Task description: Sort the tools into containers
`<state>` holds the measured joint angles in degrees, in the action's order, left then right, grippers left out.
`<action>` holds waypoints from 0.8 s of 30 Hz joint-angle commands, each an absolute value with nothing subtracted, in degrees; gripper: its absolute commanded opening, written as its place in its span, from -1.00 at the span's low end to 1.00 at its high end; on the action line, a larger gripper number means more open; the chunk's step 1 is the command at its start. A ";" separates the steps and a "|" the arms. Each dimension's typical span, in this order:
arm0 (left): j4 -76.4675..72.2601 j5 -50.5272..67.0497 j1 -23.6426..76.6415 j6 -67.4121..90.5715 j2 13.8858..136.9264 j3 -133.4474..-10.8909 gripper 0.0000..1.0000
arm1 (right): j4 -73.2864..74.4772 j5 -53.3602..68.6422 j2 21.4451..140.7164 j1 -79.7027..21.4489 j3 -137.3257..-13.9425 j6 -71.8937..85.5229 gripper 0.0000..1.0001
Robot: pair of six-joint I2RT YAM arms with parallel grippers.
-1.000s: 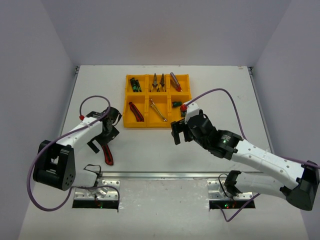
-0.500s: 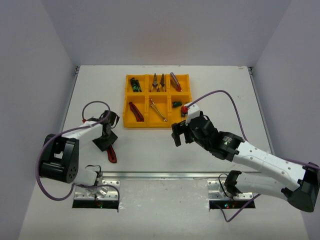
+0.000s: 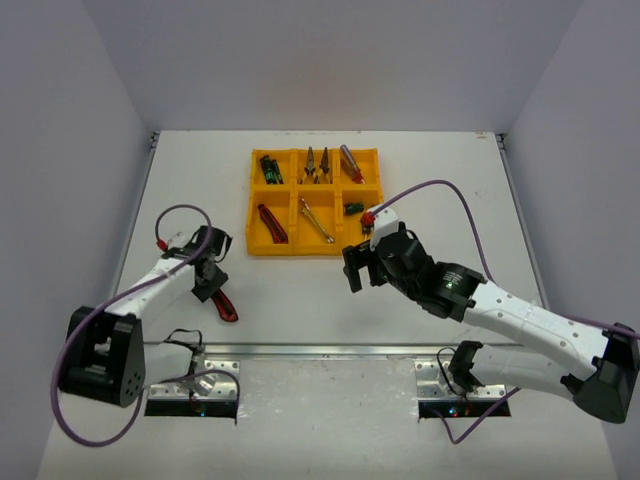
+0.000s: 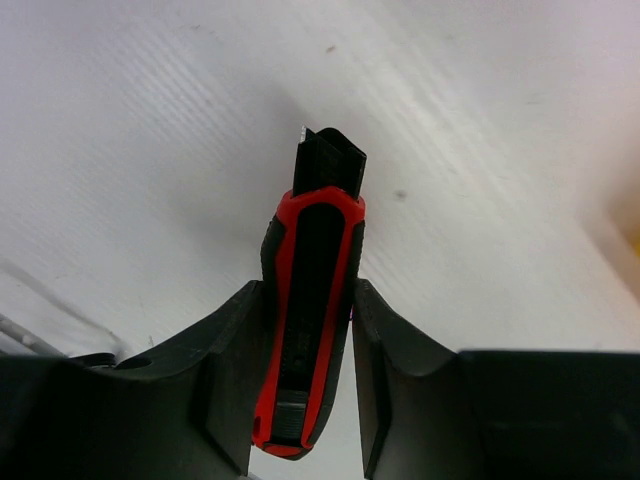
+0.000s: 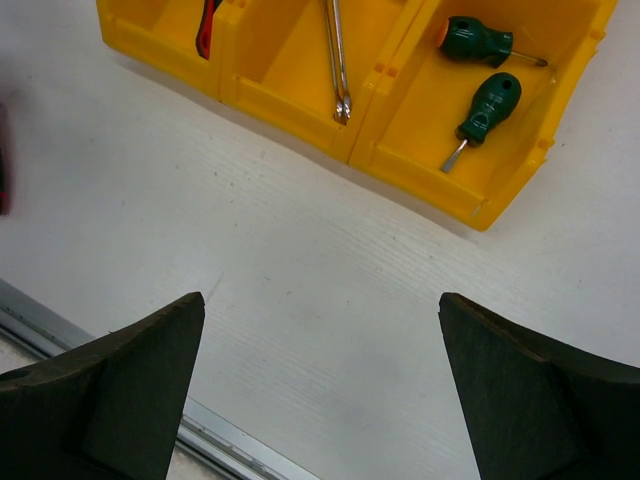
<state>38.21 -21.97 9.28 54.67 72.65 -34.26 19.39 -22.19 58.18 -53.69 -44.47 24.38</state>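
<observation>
- The left fingers (image 4: 232, 380) were closed on a red-black utility knife (image 4: 308, 320), one dark pad pressed against each side of its handle.
- The knife's black nose pointed to the wrist camera's side, and its butt end stuck out past the pads.
- From above, that knife (image 3: 224, 305) lay low over the white desk (image 3: 290, 300), close to the left edge and towards the near-left corner.
- The left arm reached out from its base at the near edge, with a purple cable looped above it.
- The right fingers (image 5: 130, 400) were spread wide apart with nothing between them.
- From above, they (image 3: 352, 270) hung over bare desk just on the near side of the yellow tray (image 3: 252, 205), by its near-right corner.
- The tray sat centred towards the far edge of the desk, with six square compartments in two rows of three.
- Near row, left to right:
  - a second red-black knife (image 3: 270, 223);
  - a silver wrench (image 3: 317, 222);
  - two green-handled screwdrivers (image 5: 487, 105) lying side by side.
- Far row, left to right:
  - slim dark green drivers (image 3: 270, 168);
  - pliers (image 3: 317, 165);
  - a tool with a reddish-purple handle (image 3: 350, 162).
- The right arm stretched from the near-right corner towards the middle of the desk.
</observation>
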 commanded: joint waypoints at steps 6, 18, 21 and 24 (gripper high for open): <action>25.36 -9.81 9.39 48.96 44.39 -36.31 -1.00 | 17.22 -26.19 56.46 -48.99 -45.26 23.70 0.98; -8.08 -3.34 10.63 42.97 68.87 -45.96 -1.00 | 20.82 -25.62 55.20 -46.10 -47.68 24.39 0.98; -10.15 -4.49 10.80 43.93 73.92 -47.95 -1.00 | 21.77 -25.70 54.29 -46.06 -47.13 24.52 0.98; -10.99 -6.17 11.07 44.28 76.76 -48.95 -1.00 | 22.06 -25.83 53.73 -46.05 -46.61 24.36 0.98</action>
